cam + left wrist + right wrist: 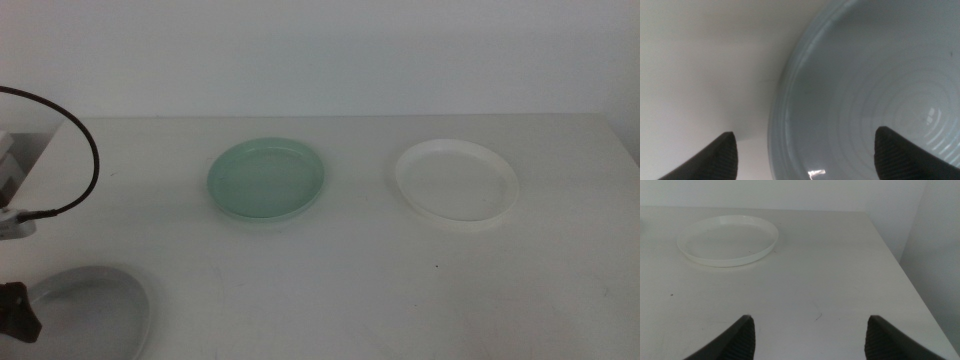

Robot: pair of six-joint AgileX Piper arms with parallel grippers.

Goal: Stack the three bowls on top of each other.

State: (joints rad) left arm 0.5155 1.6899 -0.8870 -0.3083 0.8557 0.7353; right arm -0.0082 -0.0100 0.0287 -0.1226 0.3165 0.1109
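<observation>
Three bowls unstacked. Left gripper [805,150] spread, straddling grey bowl [870,85] rim at near-left tabletop corner; next: pinch, lift toward mint green bowl [266,180]. Right gripper [807,335] spread, waiting well away from white bowl [728,239].

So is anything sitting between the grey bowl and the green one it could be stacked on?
Nothing visible. The grey bowl lies at the near left under the left claw, and only bare table separates it from the green bowl.
</observation>
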